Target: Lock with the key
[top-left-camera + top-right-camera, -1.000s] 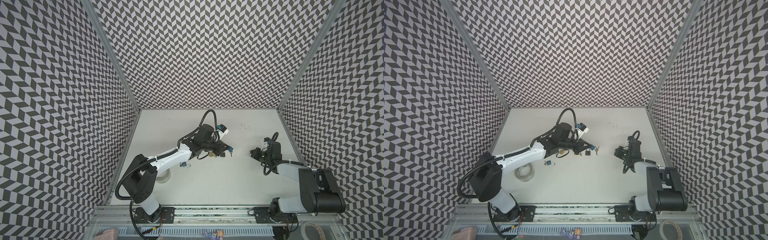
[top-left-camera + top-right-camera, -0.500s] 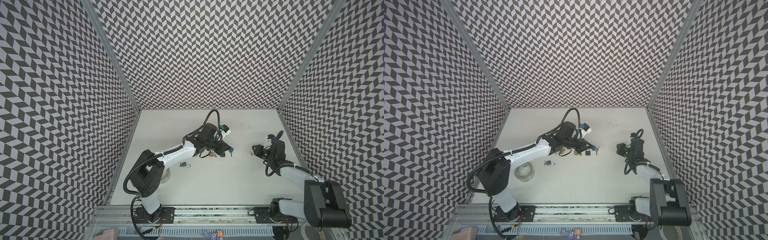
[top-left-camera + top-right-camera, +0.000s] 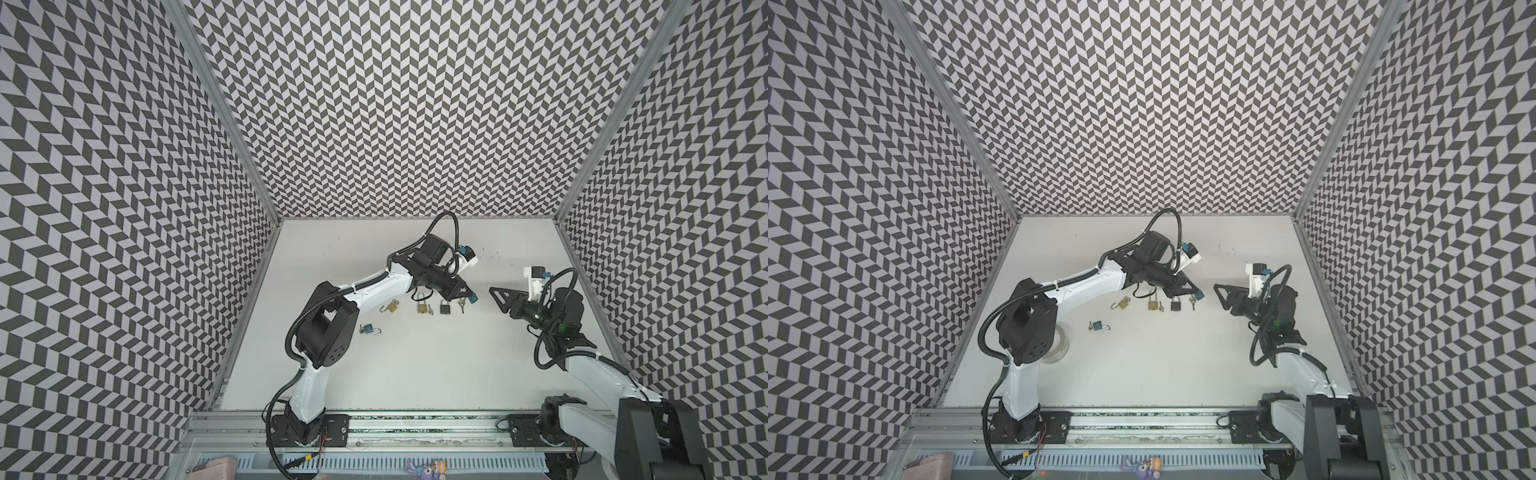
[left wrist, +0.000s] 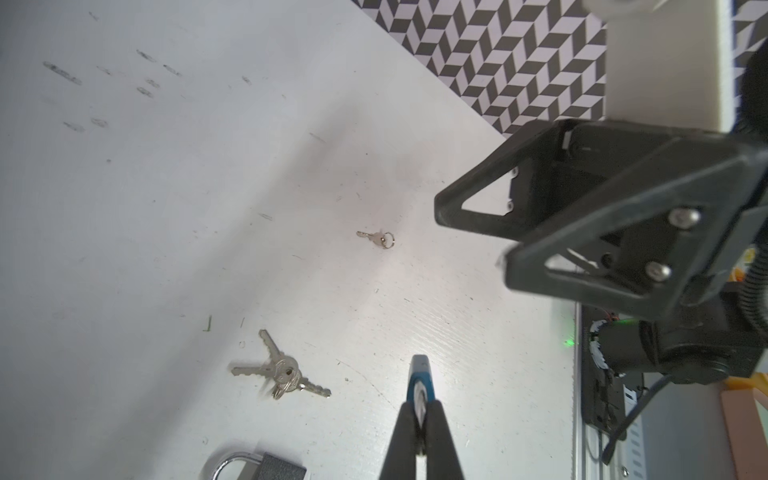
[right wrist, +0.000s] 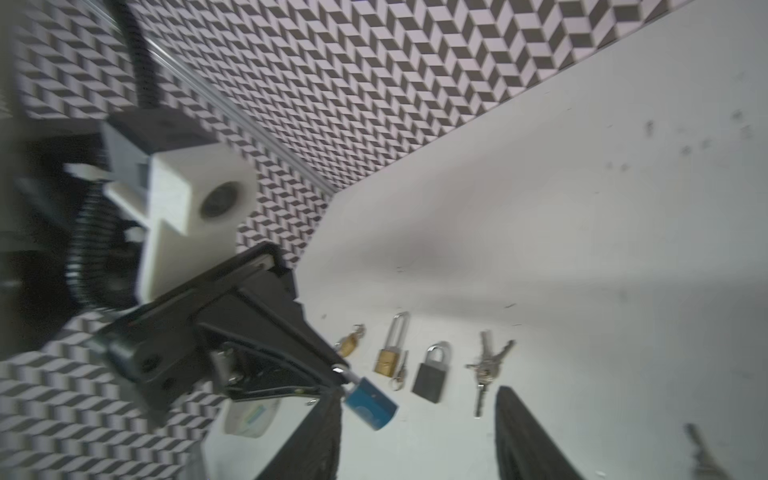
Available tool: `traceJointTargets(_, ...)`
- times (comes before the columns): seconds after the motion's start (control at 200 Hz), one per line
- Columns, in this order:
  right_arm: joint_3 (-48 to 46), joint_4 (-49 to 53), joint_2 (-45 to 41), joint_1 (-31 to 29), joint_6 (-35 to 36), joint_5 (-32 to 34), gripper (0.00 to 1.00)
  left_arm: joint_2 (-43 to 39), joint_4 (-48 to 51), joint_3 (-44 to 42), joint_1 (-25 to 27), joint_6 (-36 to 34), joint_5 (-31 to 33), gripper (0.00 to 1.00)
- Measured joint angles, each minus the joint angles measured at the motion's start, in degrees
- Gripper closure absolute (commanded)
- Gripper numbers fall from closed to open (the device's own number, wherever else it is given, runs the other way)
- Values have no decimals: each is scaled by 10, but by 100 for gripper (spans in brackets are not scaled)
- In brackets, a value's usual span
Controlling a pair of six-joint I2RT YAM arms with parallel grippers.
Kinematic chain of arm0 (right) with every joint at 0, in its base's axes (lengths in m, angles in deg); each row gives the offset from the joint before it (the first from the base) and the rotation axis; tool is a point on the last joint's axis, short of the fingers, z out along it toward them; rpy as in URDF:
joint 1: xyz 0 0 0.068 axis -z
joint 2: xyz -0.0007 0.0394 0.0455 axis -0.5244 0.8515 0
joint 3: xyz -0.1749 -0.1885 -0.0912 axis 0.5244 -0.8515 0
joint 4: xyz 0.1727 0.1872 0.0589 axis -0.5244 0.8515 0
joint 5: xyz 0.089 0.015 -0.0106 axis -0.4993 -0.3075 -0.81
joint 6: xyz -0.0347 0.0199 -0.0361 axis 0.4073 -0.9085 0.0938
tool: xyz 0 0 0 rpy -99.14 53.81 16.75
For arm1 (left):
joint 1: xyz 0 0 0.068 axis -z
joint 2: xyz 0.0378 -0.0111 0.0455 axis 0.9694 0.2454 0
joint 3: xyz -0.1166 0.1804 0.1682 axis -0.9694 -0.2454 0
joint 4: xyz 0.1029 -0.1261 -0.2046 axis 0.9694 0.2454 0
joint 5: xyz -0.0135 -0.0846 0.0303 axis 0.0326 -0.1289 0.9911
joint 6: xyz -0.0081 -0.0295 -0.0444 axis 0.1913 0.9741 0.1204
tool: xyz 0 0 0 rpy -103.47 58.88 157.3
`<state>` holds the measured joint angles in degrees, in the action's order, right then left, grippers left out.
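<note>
Pinching the blue lock [image 5: 370, 404] by its shackle, the left end effector [image 4: 419, 409] is pressed together on it and holds it off the desk [image 3: 415, 374], body dangling past the tip, just beyond the end of the row of locks. Across from it, the right end effector [image 4: 469, 237] faces in, jaws spread wide and nothing between them, near the blue lock but apart from it. Down on the desk, the key bunch [image 4: 282, 374] lies fanned out just beside the left tip, and a small key [image 4: 376, 237] on a ring lies alone on bare desk between the two end effectors. In both top views the row runs leftward from the bunch: black lock [image 3: 445, 308], shackle closed; brass lock [image 3: 422, 306] with a long shackle; then an open brass lock [image 3: 390, 307], shackle swung out. Nearer the base of the left arm [image 3: 374, 291], an open blue lock [image 3: 368, 329] lies by itself, apart from the row. And there's a tape roll [image 3: 1059, 345] peeking out from under that arm's elbow, well apart from the locks.
</note>
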<state>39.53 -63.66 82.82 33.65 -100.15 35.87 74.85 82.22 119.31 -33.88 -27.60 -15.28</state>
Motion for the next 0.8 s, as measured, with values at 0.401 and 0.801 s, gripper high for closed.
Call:
traceJointTargets(0.401,11,-148,38,-81,-28,-130,39,-77,-12,-43,-43,-21,-134,100)
traceJointTargets(0.801,33,-149,67,-97,-19,-150,71,-77,-12,-46,-39,-32,-170,100)
